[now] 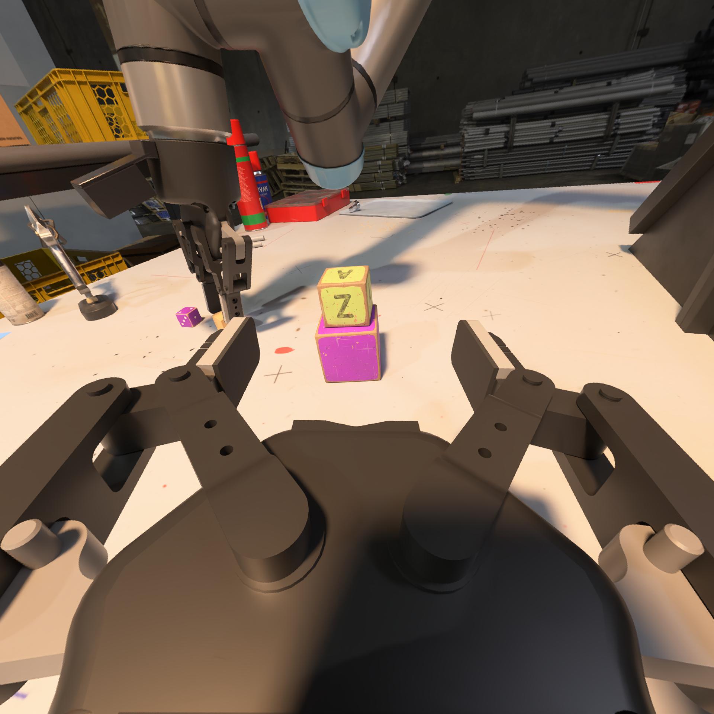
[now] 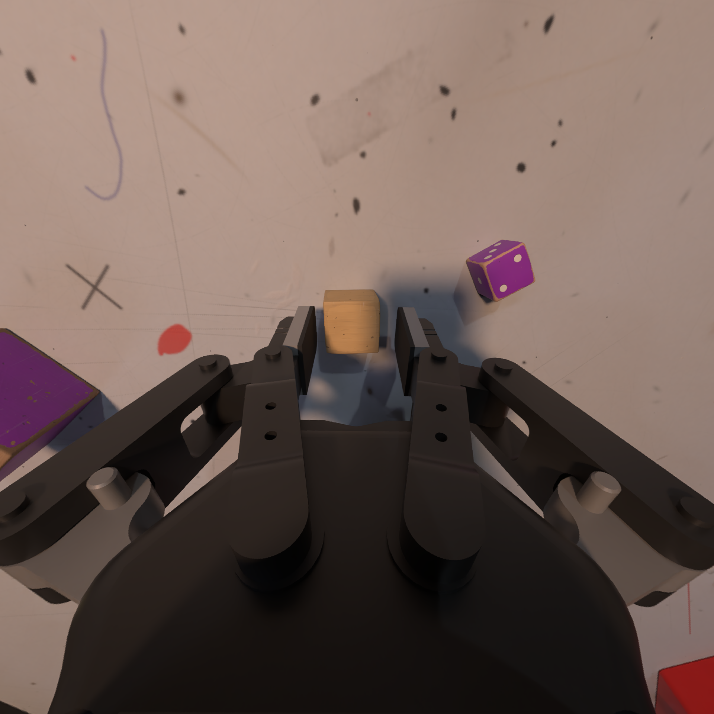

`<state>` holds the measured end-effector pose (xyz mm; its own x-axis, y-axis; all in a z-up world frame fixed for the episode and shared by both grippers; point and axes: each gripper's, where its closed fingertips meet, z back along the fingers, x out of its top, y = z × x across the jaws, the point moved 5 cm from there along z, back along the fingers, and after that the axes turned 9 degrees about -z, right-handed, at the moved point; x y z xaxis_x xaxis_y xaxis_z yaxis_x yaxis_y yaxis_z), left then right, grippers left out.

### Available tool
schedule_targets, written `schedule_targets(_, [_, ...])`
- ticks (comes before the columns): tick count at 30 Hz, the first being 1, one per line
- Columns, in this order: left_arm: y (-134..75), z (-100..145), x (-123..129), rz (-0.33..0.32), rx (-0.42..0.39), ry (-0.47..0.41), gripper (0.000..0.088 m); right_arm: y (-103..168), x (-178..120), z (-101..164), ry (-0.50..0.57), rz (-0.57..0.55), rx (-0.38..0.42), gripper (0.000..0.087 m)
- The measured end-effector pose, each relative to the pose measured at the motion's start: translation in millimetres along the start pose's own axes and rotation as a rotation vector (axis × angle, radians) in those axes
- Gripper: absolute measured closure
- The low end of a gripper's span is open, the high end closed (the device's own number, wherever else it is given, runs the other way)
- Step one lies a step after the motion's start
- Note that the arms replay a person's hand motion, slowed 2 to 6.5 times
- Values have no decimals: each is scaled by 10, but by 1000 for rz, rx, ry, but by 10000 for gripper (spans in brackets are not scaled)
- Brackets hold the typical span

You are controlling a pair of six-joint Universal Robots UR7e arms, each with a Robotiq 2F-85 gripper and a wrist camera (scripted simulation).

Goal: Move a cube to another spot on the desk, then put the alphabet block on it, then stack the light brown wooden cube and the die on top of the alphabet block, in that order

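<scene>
On the paint-flecked desk (image 2: 232, 154), the right gripper (image 2: 352, 340) brackets the light brown wooden cube (image 2: 351, 321) between part-open fingers not yet touching; judged next: close, lift toward the alphabet block (image 1: 344, 296) at its left.

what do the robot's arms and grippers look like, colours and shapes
Both grippers, the left gripper and right gripper, are matte dark grey-brown, with two linkage-driven fingers, flat rectangular pads, paired screw holes and pale grey pivot pins. The other arm is smooth silver-grey tubing with black seam rings and light blue joint caps. No cables show.
</scene>
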<state>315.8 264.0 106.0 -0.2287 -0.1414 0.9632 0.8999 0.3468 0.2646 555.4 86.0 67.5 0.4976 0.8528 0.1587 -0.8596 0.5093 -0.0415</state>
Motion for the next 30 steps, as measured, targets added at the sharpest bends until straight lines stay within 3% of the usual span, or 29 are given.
schedule_targets(6, [1,0,0,1,0,0,23,14,-7,-10,8,12,13,623])
schedule_targets(18, [3,0,-1,2,0,0,23,44,-11,82,-9,37,28,622])
schedule_targets(30, [2,-2,-1,2,0,0,23,196,-14,371,-52,122,58,622])
